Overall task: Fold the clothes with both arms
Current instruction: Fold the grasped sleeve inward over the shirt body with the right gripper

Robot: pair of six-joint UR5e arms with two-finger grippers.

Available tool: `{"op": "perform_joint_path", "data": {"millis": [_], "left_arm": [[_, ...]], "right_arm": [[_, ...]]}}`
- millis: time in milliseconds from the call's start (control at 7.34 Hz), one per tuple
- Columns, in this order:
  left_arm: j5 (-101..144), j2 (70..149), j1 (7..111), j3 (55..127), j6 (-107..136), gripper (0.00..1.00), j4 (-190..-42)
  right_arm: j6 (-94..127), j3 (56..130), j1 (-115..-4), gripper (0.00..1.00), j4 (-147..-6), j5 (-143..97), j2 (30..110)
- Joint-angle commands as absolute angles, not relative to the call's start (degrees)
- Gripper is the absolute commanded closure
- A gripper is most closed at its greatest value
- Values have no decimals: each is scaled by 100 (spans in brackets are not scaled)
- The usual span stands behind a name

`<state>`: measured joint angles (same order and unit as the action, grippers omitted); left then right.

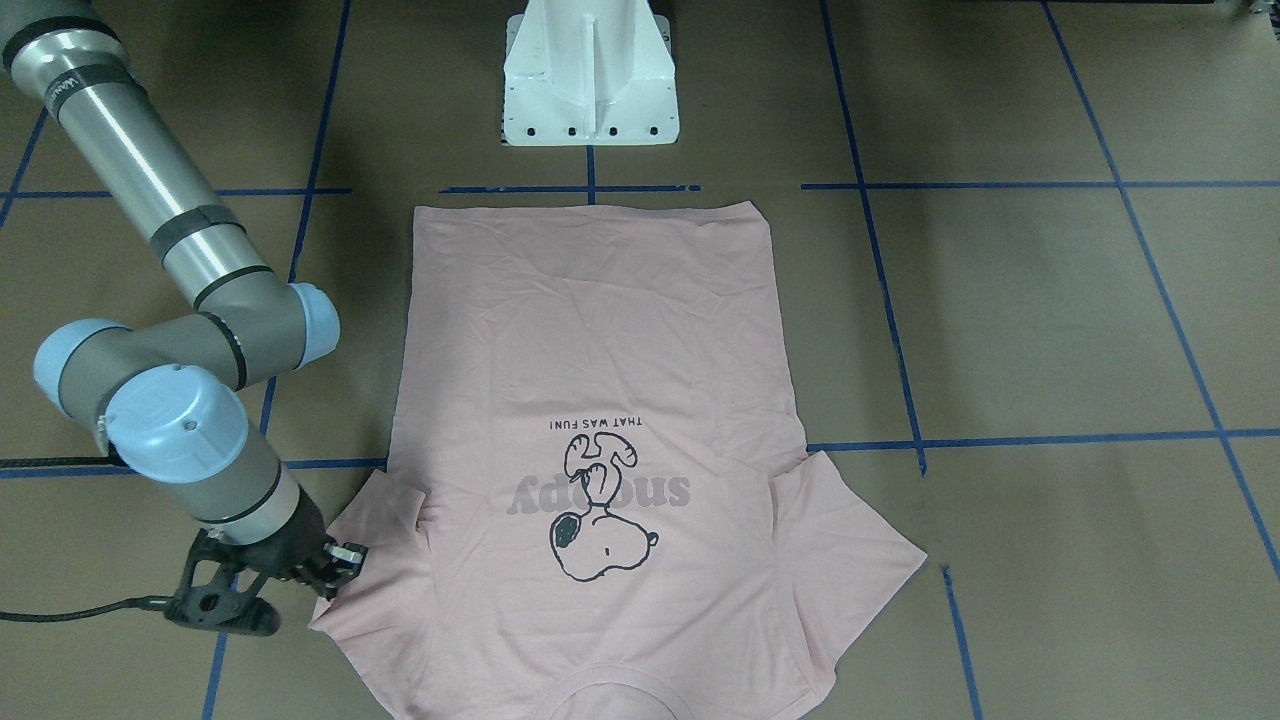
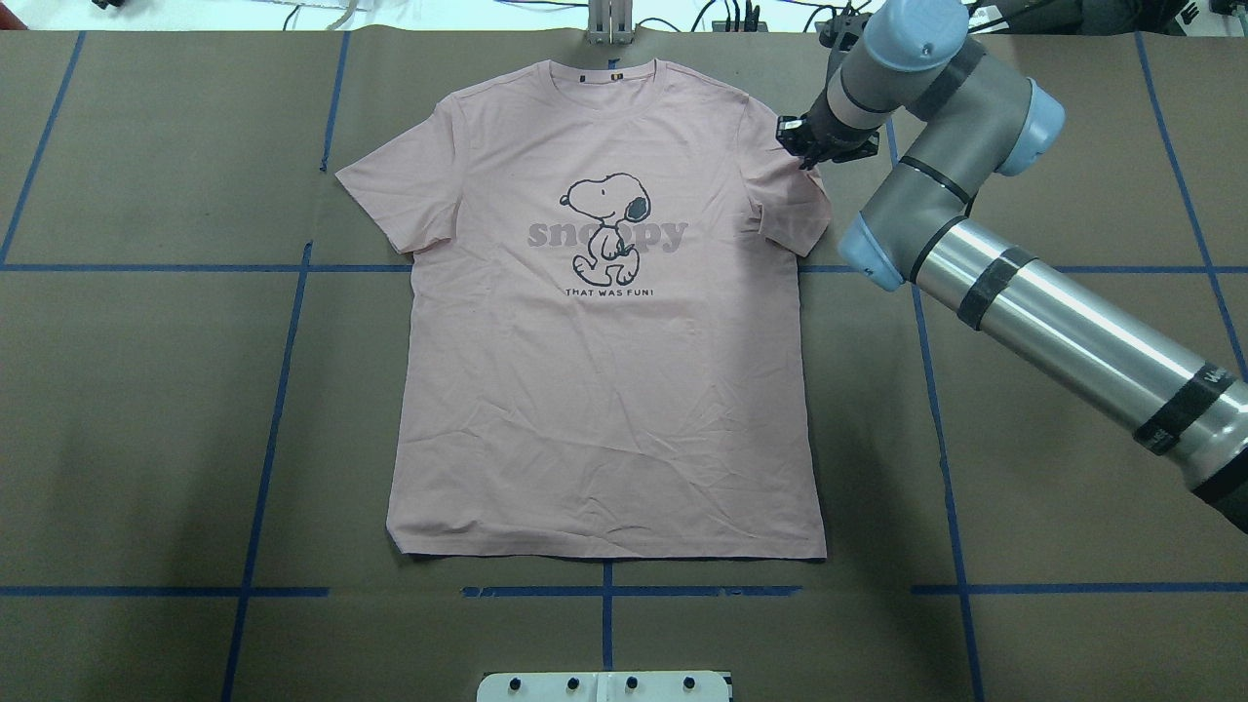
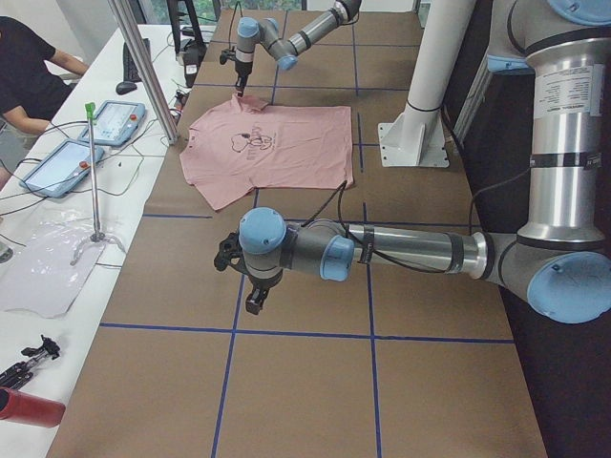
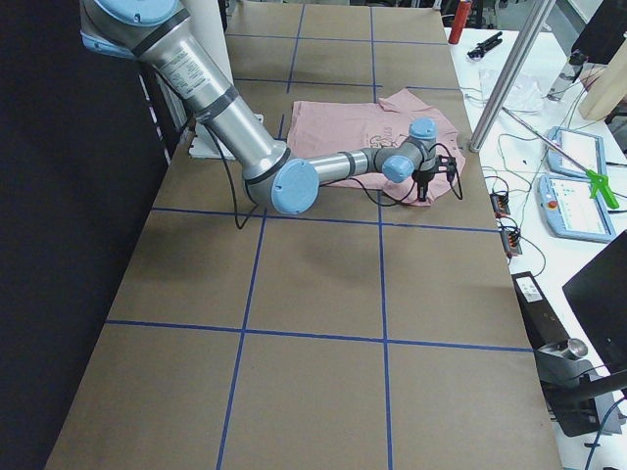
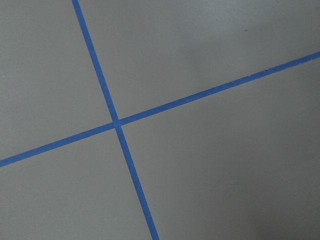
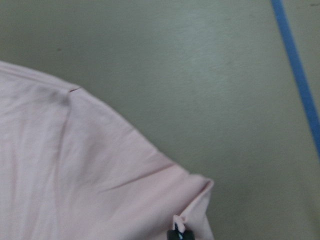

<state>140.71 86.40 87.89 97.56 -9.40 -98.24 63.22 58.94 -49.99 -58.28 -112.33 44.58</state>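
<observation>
Where T-shirt [image 2: 604, 390] lies, blue-taped brown tabletop [image 2: 146, 409].

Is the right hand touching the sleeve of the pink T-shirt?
Touching. The right wrist view shows the sleeve corner puckered up against the right hand; the front-facing view agrees.

Brown table [image 2: 146, 409] — pink T-shirt [image 2: 604, 409] lying flat.

Four fixed cameras share the pale pink short-sleeved T-shirt [image 2: 604, 390]: one looks down from its hem side, one faces it from above its collar, and two stand farther off beyond either sleeve. The right wrist camera hangs close over one sleeve edge; the left sees only blue-taped brown table [image 5: 225, 175].
</observation>
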Motion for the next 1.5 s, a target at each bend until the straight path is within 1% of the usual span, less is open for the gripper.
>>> {"op": "perform_joint_path", "data": {"millis": [0, 681, 1090, 1226, 1362], "left_arm": [[14071, 8631, 8789, 9773, -940, 0, -9826], [14080, 8631, 8780, 9747, -932, 0, -9817], [14141, 8640, 8780, 9765, -914, 0, -9931], [14307, 8648, 8772, 9747, -905, 0, -10071], [14474, 8692, 8676, 9695, -540, 0, -10377]], "right_arm": [[6416, 5986, -4563, 100, -5827, -10901, 4228], [6434, 4643, -4570, 100, -5818, -10398, 3350], [6434, 4614, -4570, 100, -5818, -10248, 3322], [6434, 4623, -4570, 3, -5810, -10231, 3314], [6399, 4736, -4623, 0, -5810, -10196, 3322]]}}
